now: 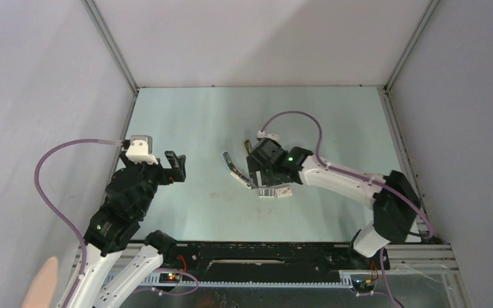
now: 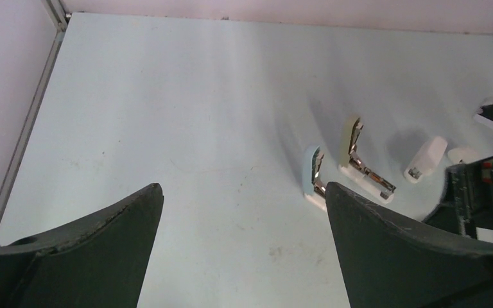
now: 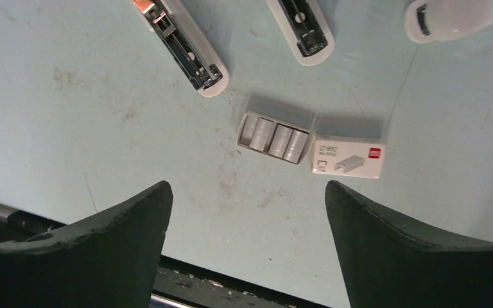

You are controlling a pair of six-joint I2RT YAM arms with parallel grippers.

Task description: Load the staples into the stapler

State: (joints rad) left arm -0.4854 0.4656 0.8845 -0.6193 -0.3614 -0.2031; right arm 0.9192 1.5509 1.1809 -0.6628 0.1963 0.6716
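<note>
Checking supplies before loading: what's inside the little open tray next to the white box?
The tray holds silvery staples in side-by-side blocks, filling it. Anything under them is covered. The white box beside it shows only its printed top.

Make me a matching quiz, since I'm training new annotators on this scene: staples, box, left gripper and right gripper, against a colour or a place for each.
Things:
1. staples
2. box
3. left gripper
4. right gripper

Descriptions:
A. white, with a red logo
B. open, close by the staples
C. grey, in ridged rows
D. open, far from the staples

Pairs: 1-C, 2-A, 3-D, 4-B
</note>
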